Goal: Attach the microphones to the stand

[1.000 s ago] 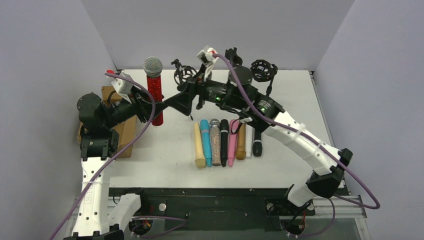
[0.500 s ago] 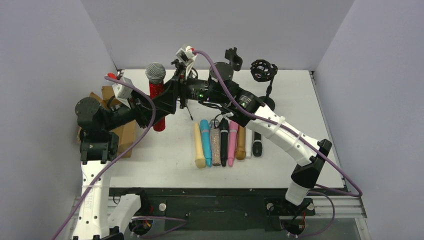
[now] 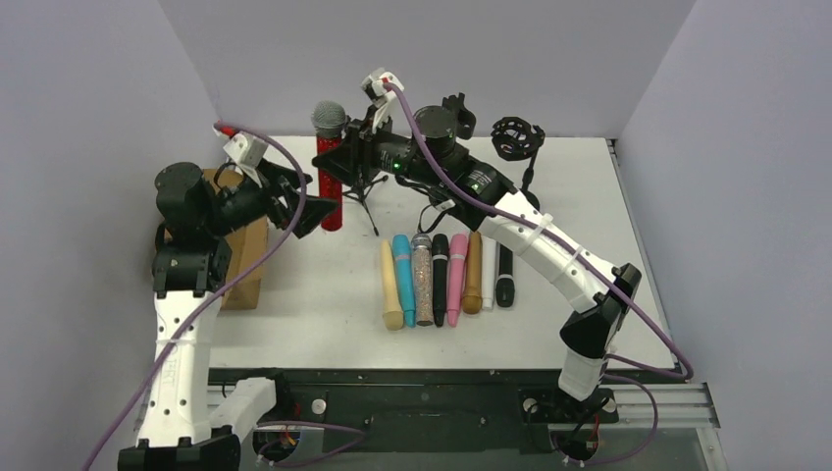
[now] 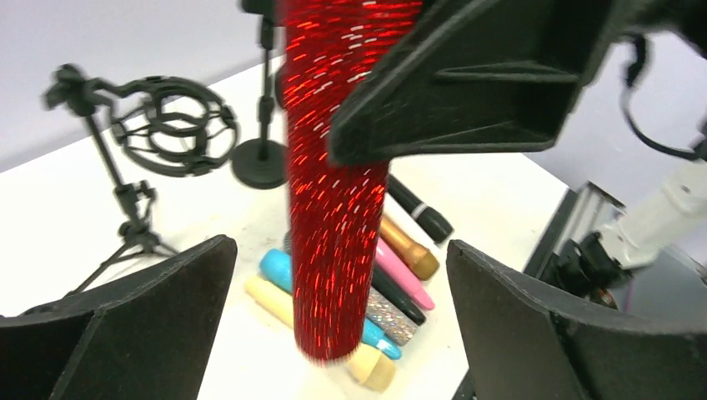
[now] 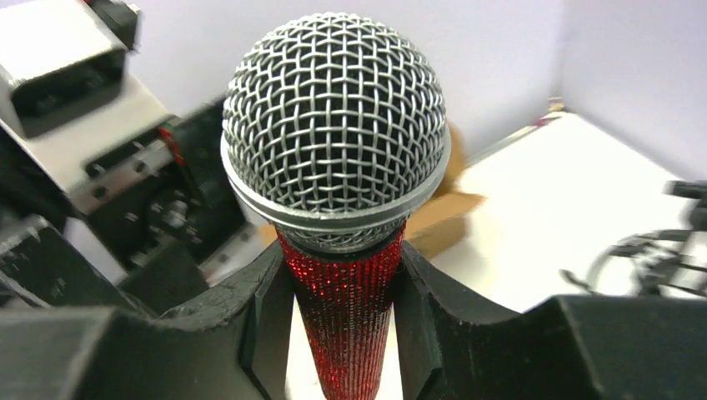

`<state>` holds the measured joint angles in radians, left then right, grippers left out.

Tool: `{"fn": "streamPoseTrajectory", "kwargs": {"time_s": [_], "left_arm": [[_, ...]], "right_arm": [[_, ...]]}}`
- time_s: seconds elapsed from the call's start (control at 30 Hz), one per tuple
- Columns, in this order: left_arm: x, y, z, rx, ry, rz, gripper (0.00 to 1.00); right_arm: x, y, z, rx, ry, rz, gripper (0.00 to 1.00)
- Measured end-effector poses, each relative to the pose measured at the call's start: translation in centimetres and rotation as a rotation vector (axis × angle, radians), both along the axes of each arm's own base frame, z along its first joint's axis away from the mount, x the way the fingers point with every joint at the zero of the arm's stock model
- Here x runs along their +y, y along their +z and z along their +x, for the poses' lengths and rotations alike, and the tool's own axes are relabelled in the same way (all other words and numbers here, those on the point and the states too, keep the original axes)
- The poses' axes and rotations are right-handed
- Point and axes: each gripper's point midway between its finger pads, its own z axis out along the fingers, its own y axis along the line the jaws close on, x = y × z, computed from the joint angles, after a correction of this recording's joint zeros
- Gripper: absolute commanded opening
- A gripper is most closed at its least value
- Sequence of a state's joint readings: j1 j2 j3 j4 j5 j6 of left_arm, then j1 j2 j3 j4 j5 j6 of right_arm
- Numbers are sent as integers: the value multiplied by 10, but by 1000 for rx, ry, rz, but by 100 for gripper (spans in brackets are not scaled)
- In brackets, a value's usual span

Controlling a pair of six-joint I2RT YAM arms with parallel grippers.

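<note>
Now, red microphone (image 3: 332, 201) pinched by right jaws, between spread left jaws

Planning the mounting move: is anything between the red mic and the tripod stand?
Nothing visible. The right gripper holds the red mic beside the tripod stand, open space between; the left gripper's jaws stand open.

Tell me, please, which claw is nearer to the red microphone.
Right. The right claw grips the red microphone near its top; the left claw is open at the microphone's lower part, not touching it.
</note>
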<state>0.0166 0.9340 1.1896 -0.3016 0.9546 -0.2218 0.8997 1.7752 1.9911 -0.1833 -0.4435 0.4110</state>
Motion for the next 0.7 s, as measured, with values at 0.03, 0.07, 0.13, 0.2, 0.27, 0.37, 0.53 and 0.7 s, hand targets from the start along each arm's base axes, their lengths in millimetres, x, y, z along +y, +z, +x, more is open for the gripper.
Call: {"fn": "streamPoseTrajectory", "kwargs": {"time_s": [0.03, 0.07, 0.13, 0.2, 0.27, 0.37, 0.53, 0.7], "left_arm": [[5, -1, 10, 19, 34, 16, 96], [9, 0, 19, 35, 66, 31, 96], [20, -7, 39, 89, 123, 59, 96], [30, -20, 54, 155, 166, 79, 96], [41, -38, 64, 230, 206, 95, 96], [54, -60, 68, 323, 252, 119, 96], [69, -59, 77, 364, 293, 168, 96], [96, -54, 86, 369, 368, 175, 96]], "right_arm": [[-5, 0, 12, -26, -43, -10, 0], [-11, -1, 24, -50, -88, -23, 0], [-21, 3, 44, -102, -167, -44, 0], [-30, 11, 63, -162, -244, -39, 0], [-39, 22, 80, -224, -323, -12, 0], [-49, 30, 97, -285, -409, 13, 0], [-60, 39, 113, -356, -501, 43, 0], [-67, 45, 122, -398, -555, 62, 0]]}}
